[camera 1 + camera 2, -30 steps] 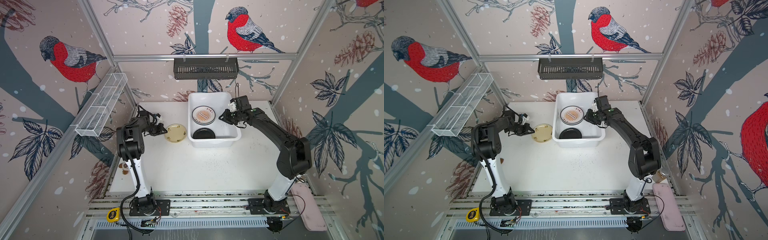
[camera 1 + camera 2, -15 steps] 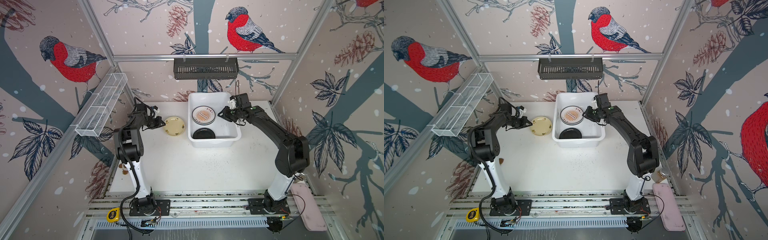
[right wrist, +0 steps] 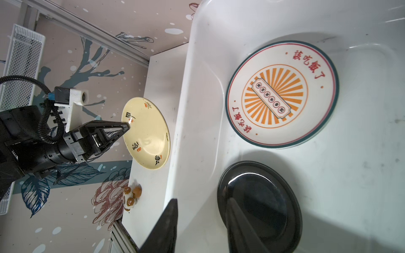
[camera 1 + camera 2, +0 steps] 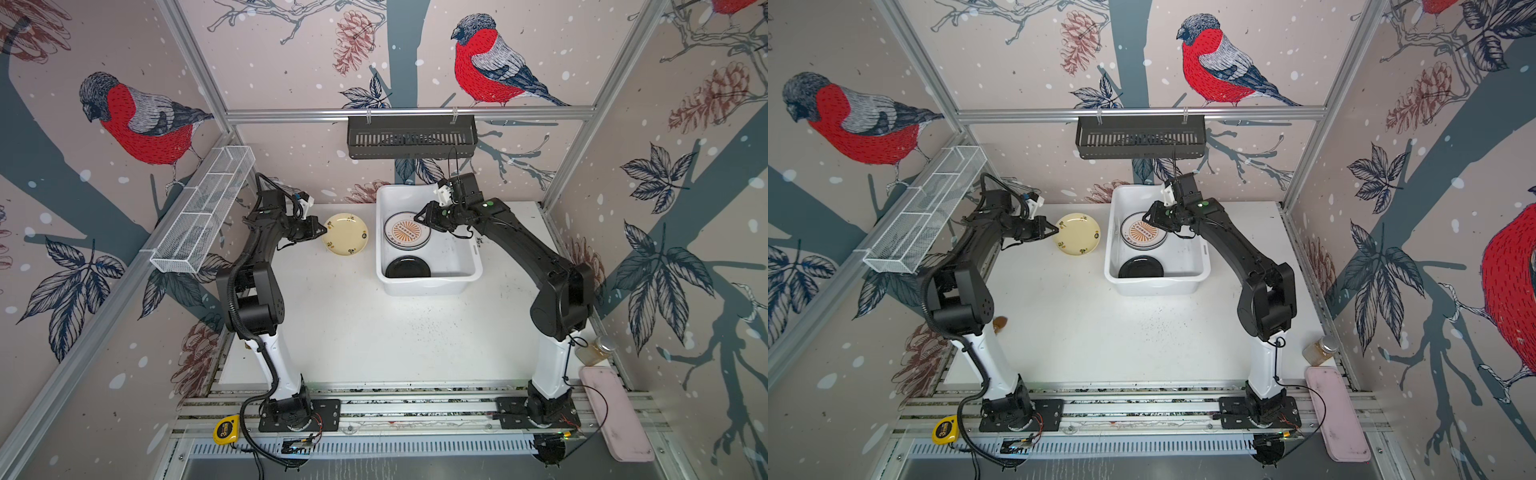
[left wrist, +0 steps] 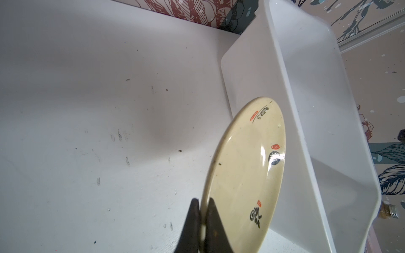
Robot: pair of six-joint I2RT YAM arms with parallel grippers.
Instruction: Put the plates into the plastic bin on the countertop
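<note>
My left gripper (image 4: 321, 231) is clenched on the left rim of a round, glossy pale yellow plate (image 4: 345, 234), its two dark tapered fingertips (image 5: 195, 210) pinching the thin edge from both faces. The pale yellow plate (image 5: 245, 175) is off the surface and tilted, casting a soft shadow on the flat white countertop (image 4: 374, 332), which is matte and flecked with dark specks and scuffs. The plate's shallow well carries black brush characters and small red seals. It hangs just left of the white rectangular plastic bin (image 4: 428, 284), close to the bin's lipped rim but apart from it.

The plastic bin (image 3: 197, 109) is smooth and slightly translucent, with rounded corners and faint grey smudges on its floor. At its far end lies a round white sunburst plate with orange rays, red characters and a teal rim (image 3: 282, 94), resting on other plates of which I can make out only rims. Nearer me in the bin lies a glossy round black plate (image 4: 407, 268), flat on the floor.

My right gripper (image 3: 201, 203) hovers above the bin, jaws parted with nothing between them.

A black slotted rack (image 4: 411, 137) hangs on the far wall, and a white wire-mesh basket (image 4: 203, 210) on the left wall.
</note>
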